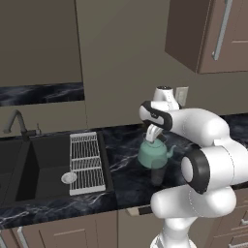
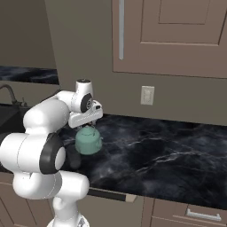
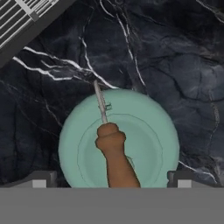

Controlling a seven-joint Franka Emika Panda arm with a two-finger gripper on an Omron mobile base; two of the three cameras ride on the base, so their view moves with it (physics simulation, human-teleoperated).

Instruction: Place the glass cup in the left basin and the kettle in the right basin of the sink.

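The mint-green kettle stands on the dark marble counter, right of the sink. My gripper hangs open just above it, pointing down. In the hand view the brown handle rises between the two fingertips, and nothing is gripped. The smoky glass cup stands right in front of the kettle, toward the counter's edge. The right basin with its white drain borders the rack. Just a strip of the left basin shows at the picture's edge.
A white wire rack lies along the sink's right side, between basin and kettle. A dark gooseneck faucet stands behind the sink. Wall cabinets hang above, and a wall outlet sits behind the counter, which stretches bare to the right.
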